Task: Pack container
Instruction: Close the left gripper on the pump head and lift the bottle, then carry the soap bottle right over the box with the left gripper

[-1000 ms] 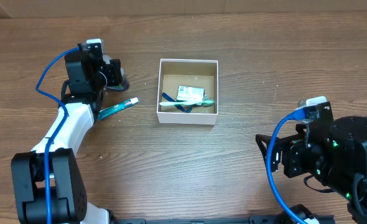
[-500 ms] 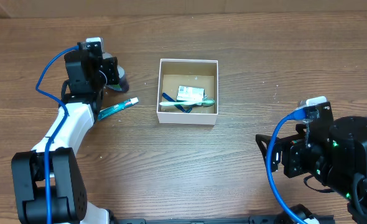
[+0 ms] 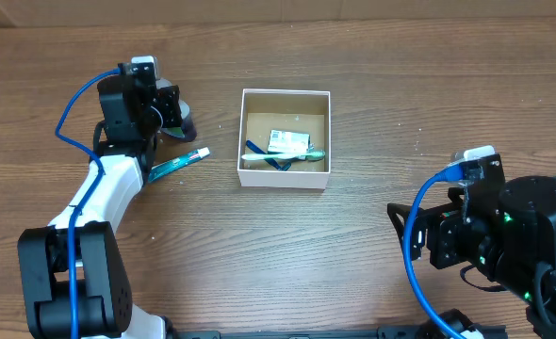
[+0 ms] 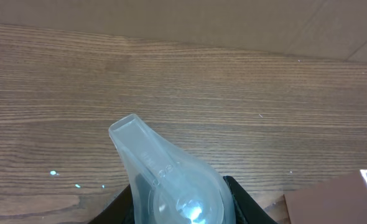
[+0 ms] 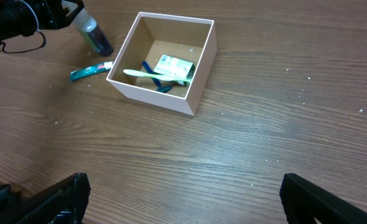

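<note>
Overhead view | square white-walled cardboard container (image 3: 283, 179) sat centre of wooden surface (image 3: 353, 254), right of left gripper (image 3: 172, 111) | left gripper pinched clear plastic bottle (image 4: 171, 180) | right gripper (image 5: 183, 199) spread, empty | container likely light, thin-walled, crushable: grip one wall's rim.

The table (image 3: 372, 235) is brown with a straight wood-grain pattern. The container (image 3: 284, 178) has white walls and a plain brown cardboard interior. Inside it, the packet (image 3: 288, 142) is white with green print. The toothbrush (image 3: 276, 158) is white, turning green at one end, and a dark blue item (image 5: 148, 67) lies beneath it. The tube (image 3: 174, 165) is teal with a white cap. The bottle (image 4: 171, 183) is clear with a pale blue tint. The left arm (image 3: 108, 188) is white and black, with a blue cable (image 3: 74, 96).
</note>
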